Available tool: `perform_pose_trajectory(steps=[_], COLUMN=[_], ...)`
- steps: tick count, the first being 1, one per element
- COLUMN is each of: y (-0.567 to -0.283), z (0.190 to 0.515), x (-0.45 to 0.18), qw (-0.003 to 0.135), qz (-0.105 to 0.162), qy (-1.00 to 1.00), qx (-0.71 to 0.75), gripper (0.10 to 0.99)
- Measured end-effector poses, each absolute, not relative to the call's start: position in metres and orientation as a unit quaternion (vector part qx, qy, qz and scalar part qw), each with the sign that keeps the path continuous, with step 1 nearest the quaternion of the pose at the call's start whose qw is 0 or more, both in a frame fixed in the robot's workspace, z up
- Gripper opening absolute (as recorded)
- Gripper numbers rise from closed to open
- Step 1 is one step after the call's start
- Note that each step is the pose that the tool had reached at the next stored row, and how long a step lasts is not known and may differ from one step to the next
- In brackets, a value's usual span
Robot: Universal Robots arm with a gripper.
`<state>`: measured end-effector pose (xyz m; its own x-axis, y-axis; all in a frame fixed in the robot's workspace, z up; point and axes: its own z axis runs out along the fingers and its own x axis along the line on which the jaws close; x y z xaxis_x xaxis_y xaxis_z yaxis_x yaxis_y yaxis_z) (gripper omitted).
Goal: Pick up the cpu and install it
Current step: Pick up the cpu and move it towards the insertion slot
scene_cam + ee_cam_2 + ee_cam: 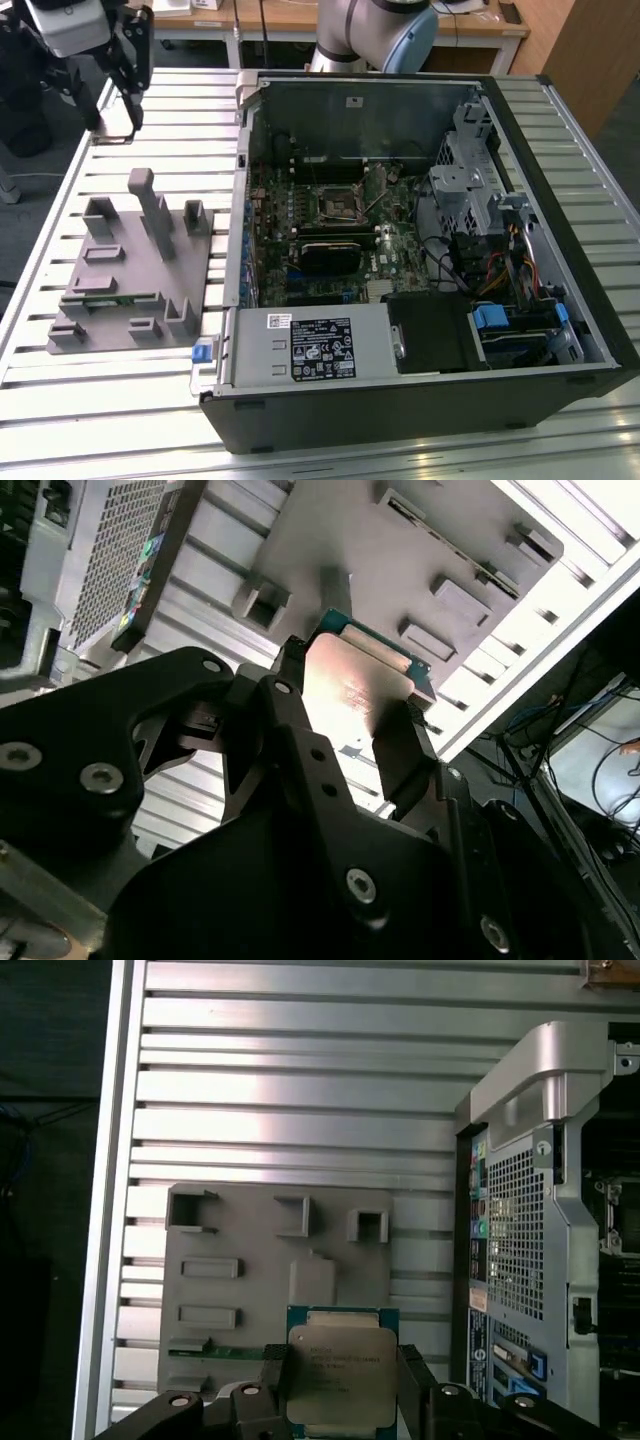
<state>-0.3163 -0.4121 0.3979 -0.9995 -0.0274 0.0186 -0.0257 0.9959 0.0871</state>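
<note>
The cpu (340,1372) is a small square chip with a silvery metal top on a green board. It sits clamped between the black fingers of my gripper (342,1385), which is shut on it. In the second wrist view the cpu (357,685) shows from the side, held by its two opposite edges in the gripper (345,715). In the exterior view my gripper (110,105) hangs high over the table's far corner at the exterior view's left, beyond the grey plastic fixture (130,270). The dark socket (335,203) with its metal frame lies on the motherboard inside the open computer case (400,410).
The grey fixture (270,1270) lies on the slatted aluminium table (300,1110) below the gripper, with a green memory stick (112,297) in one slot. The case's rear wall (520,1240) stands beside the fixture. Drive cage and cables (490,230) fill the case's right side.
</note>
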Motion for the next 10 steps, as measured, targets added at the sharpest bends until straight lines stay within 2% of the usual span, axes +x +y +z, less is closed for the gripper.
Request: perform_pose_trajectory(steps=[10], y=[-0.412], z=[0.397], x=[-0.269], qw=[0.01], qz=[-0.043], qy=[-0.999], qx=[0.013], gripper=[0.525])
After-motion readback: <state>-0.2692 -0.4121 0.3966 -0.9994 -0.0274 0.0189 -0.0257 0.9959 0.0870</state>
